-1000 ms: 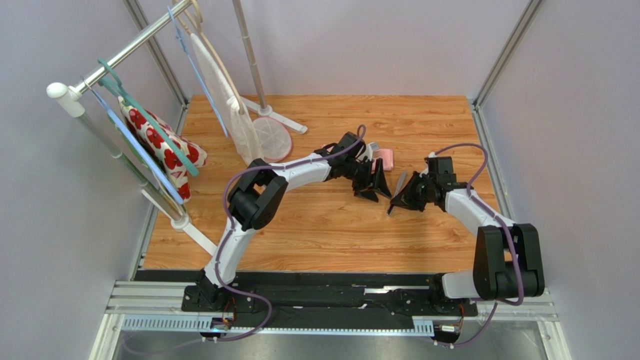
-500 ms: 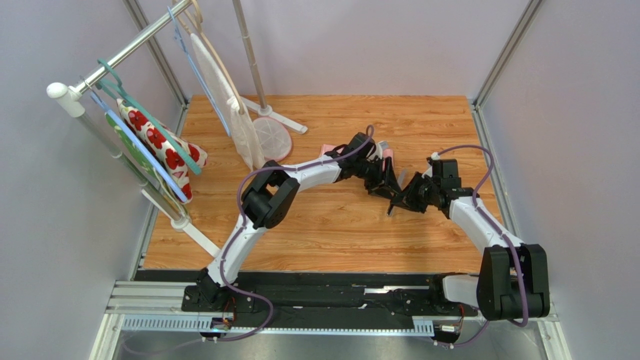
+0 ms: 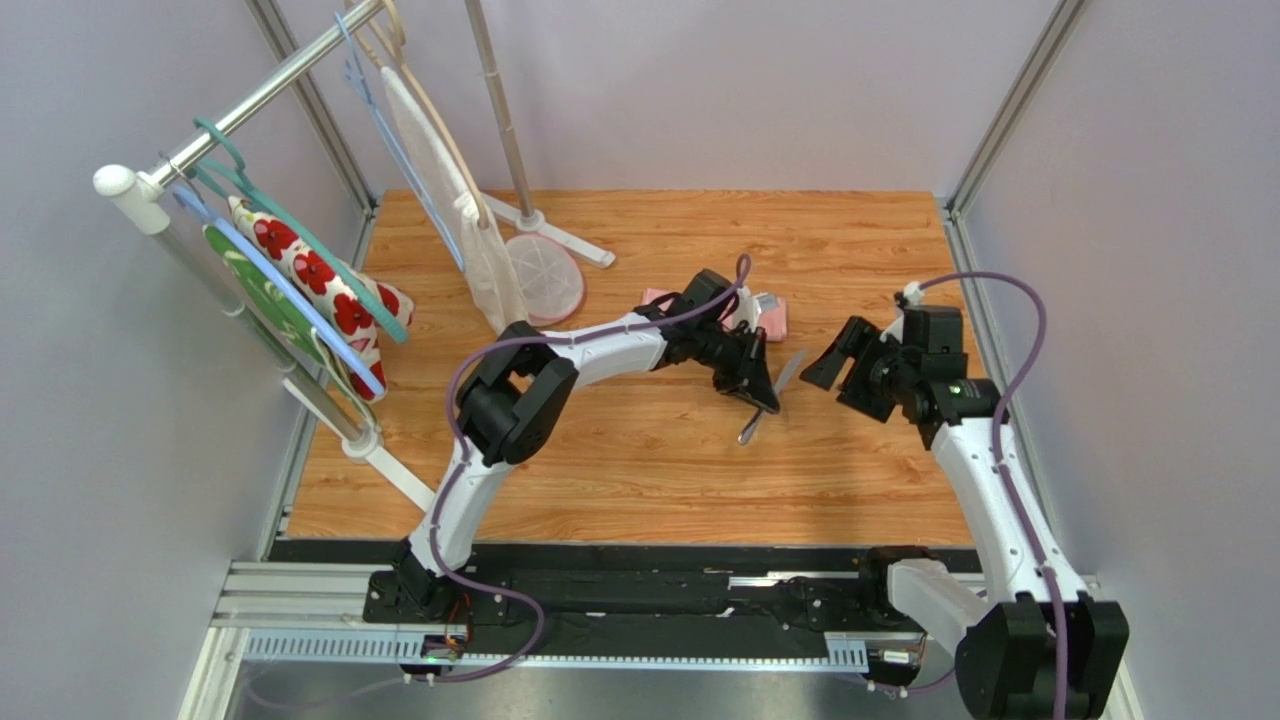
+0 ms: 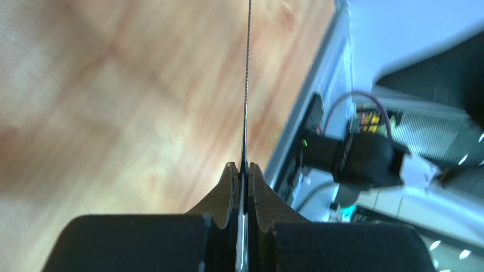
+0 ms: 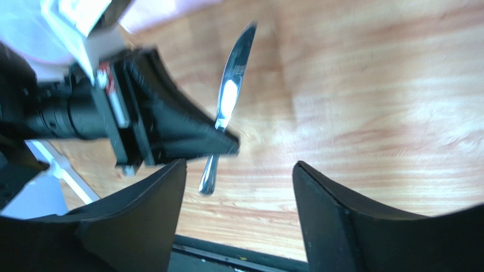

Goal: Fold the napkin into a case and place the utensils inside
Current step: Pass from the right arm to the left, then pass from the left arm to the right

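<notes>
A silver table knife [image 3: 751, 426], one of the utensils, hangs above the wooden table with my left gripper [image 3: 760, 395] shut on its middle. In the left wrist view the knife [image 4: 247, 85] shows edge-on, pinched between the fingertips of the left gripper [image 4: 241, 168]. The right wrist view shows the knife [image 5: 227, 96] slanting, blade up and handle down. My right gripper [image 5: 238, 170] stands open and holds nothing, a little right of the knife; from above it [image 3: 827, 368] is apart from the left one. The pink napkin [image 3: 771, 315] lies folded behind the left wrist, mostly hidden.
A clothes rack stands at the left with hangers, a floral cloth [image 3: 323, 285], a green cloth [image 3: 253, 288] and a white mesh bag [image 3: 484, 255]. Its base [image 3: 549, 240] rests on the left side of the wooden table [image 3: 631, 465]. Metal frame rails edge the table.
The right gripper opened, let go of the knife and drew back to the right. The left gripper shut on the knife and now carries it alone.
</notes>
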